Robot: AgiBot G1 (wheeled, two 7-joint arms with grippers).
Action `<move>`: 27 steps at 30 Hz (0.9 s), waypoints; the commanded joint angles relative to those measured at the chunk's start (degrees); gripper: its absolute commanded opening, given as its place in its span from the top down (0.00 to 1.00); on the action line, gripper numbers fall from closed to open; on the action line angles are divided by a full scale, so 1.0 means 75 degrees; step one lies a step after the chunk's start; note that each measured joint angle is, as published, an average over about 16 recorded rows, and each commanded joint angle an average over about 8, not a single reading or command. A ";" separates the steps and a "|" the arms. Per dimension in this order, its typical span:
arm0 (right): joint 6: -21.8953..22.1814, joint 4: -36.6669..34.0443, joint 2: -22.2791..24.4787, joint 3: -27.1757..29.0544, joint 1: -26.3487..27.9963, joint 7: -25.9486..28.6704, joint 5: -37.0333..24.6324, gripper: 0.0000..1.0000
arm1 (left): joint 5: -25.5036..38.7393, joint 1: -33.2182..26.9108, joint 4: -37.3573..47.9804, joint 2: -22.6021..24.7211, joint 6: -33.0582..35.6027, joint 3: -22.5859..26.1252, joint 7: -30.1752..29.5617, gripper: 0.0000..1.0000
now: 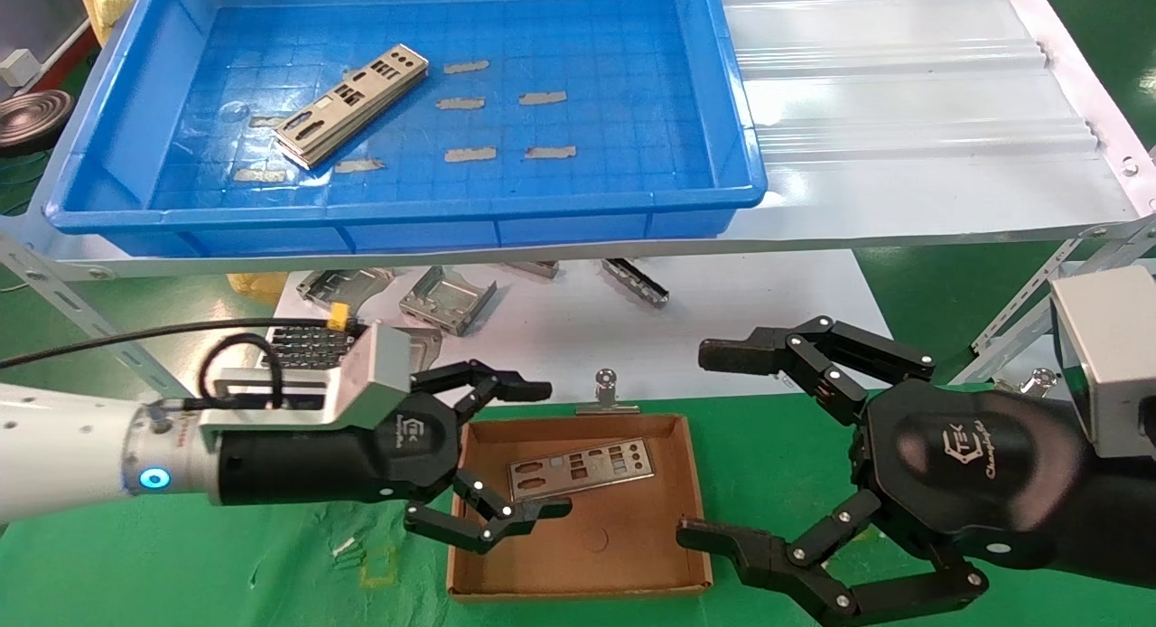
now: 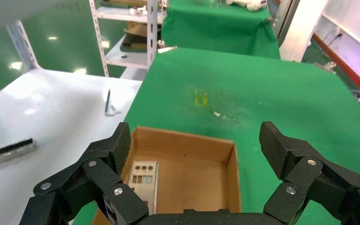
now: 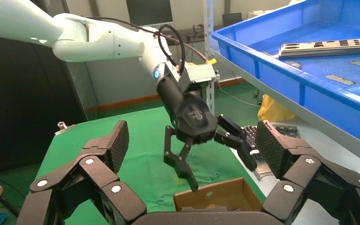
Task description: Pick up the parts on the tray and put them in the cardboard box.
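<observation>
A stack of silver-grey plates (image 1: 350, 105) lies at the left of the blue tray (image 1: 397, 207) on the shelf; it also shows in the right wrist view (image 3: 323, 47). One plate (image 1: 581, 468) lies flat in the cardboard box (image 1: 578, 584) on the green cloth, and shows in the left wrist view (image 2: 143, 183). My left gripper (image 1: 542, 450) is open and empty above the box's left edge. My right gripper (image 1: 709, 442) is open and empty just right of the box.
Bulky grey folded brackets (image 1: 449, 299) lie on the white table under the shelf. Small grey tape strips (image 1: 470, 154) dot the tray floor. A metal clip (image 1: 607, 394) stands at the box's far wall. The shelf's corrugated white deck (image 1: 912, 103) lies right of the tray.
</observation>
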 commanded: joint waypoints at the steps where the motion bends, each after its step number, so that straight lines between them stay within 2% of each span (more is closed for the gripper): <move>1: 0.0000 0.0000 0.0000 0.0000 0.0000 0.0000 0.0000 0.00 | -0.0079 0.0107 -0.0219 -0.0129 0.0001 -0.0131 -0.0118 0.00; 27: 0.0000 0.0000 0.0000 0.0000 0.0000 0.0000 0.0000 0.00 | -0.1104 0.1487 -0.3051 -0.1795 0.0014 -0.1823 -0.1645 0.00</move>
